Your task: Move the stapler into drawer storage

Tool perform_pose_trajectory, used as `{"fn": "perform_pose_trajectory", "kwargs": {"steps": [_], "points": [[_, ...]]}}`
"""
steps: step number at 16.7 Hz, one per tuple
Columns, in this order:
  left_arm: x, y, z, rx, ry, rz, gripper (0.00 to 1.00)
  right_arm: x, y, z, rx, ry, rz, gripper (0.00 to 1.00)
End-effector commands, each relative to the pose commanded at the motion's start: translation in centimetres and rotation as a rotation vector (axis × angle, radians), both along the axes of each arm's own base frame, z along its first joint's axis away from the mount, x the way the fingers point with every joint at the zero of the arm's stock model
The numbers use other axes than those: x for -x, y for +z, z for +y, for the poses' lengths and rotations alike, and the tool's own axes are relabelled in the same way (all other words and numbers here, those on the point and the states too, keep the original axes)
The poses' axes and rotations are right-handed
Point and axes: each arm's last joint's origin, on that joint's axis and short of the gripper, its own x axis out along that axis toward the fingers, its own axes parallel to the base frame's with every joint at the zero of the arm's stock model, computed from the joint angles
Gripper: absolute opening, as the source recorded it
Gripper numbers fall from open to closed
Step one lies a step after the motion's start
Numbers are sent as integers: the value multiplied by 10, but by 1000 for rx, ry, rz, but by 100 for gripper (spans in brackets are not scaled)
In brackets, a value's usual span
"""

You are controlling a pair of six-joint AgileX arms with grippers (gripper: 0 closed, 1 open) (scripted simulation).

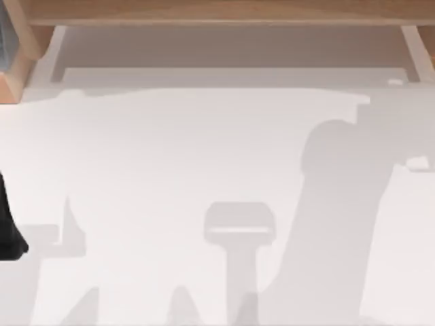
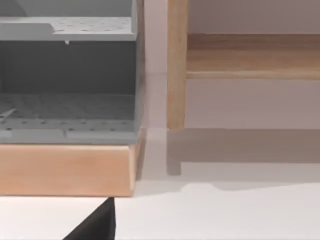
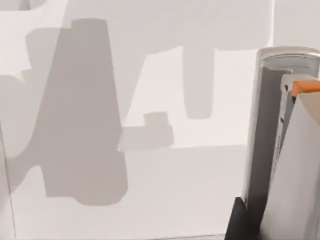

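The white table (image 1: pixel 204 156) is carrying a wooden drawer unit (image 1: pixel 217 12) along its far edge. The left gripper (image 2: pixel 95 225) is sitting at the left edge, facing a grey tray (image 2: pixel 65 107). The stapler (image 3: pixel 272 130) is apparently held in the right gripper (image 3: pixel 240 222), above the table. Only the right gripper appears to be grasping anything.

white table (image 1: pixel 204 156), tan wooden drawer frame (image 2: pixel 65 170), grey perforated tray (image 2: pixel 70 107).

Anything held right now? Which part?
Apparently the stapler, in the right gripper, gripped at the end opposite its rounded tip. The left arm sits parked at the table's left edge.
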Motion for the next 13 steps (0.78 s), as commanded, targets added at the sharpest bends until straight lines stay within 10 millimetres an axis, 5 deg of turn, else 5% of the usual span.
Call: {"fn": "perform_pose_trajectory", "kwargs": {"steps": [4,9,13], "points": [[0,0,0,0,0,0,100,-8,-69,-2,-76,24,146,0],[0,0,0,0,0,0,100,-7,-72,-3,-81,22,157,0],[0,0,0,0,0,0,100,-7,-72,-3,-81,22,157,30]]}}
